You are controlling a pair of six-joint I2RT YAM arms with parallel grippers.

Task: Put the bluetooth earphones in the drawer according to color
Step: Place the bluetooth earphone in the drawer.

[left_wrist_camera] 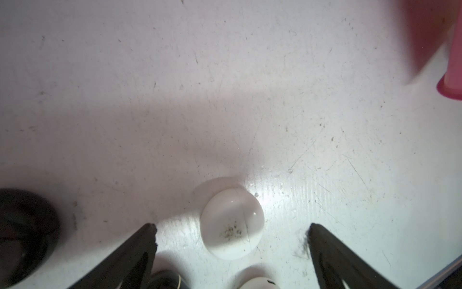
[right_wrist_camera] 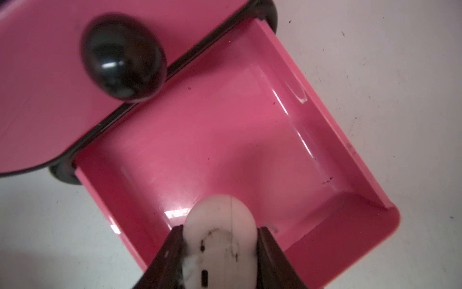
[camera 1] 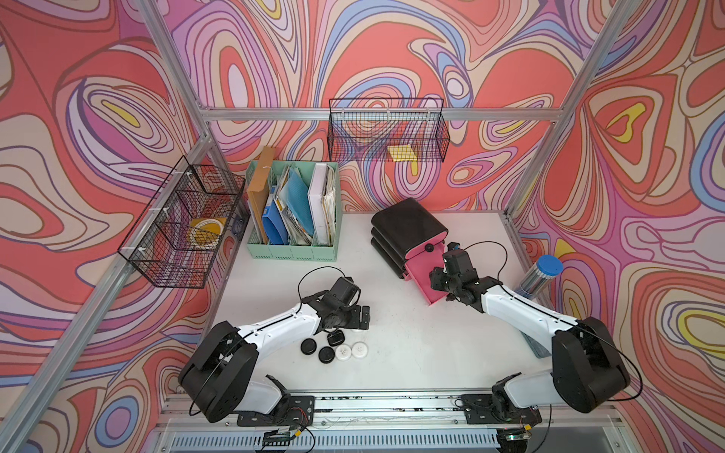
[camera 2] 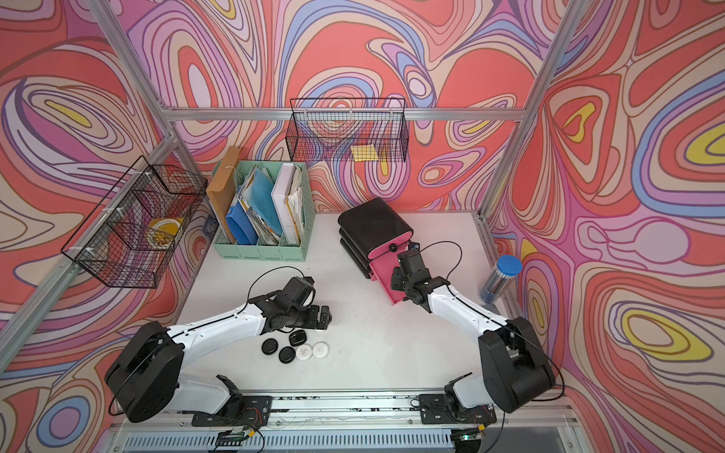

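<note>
The drawer cabinet (camera 1: 408, 229) is glossy black with pink fronts. Below its top front and black knob (right_wrist_camera: 122, 57), one pink drawer (right_wrist_camera: 225, 140) stands pulled out. My right gripper (right_wrist_camera: 220, 229) hangs over this open drawer (camera 1: 421, 290), shut on a white earphone case (right_wrist_camera: 220, 240). Near the table's front lie black earphone cases (camera 1: 308, 346) and white earphone cases (camera 1: 359, 349) in a cluster. My left gripper (left_wrist_camera: 232, 227) is open just above the table (camera 1: 412, 345), and one white case (left_wrist_camera: 232, 222) lies untouched between its fingers.
A mint-green file organizer (camera 1: 292, 211) full of folders stands at the back left. Wire baskets hang on the left wall (camera 1: 184, 227) and the back wall (camera 1: 386, 131). A clear cylinder with a blue cap (camera 1: 539, 280) leans at the table's right edge.
</note>
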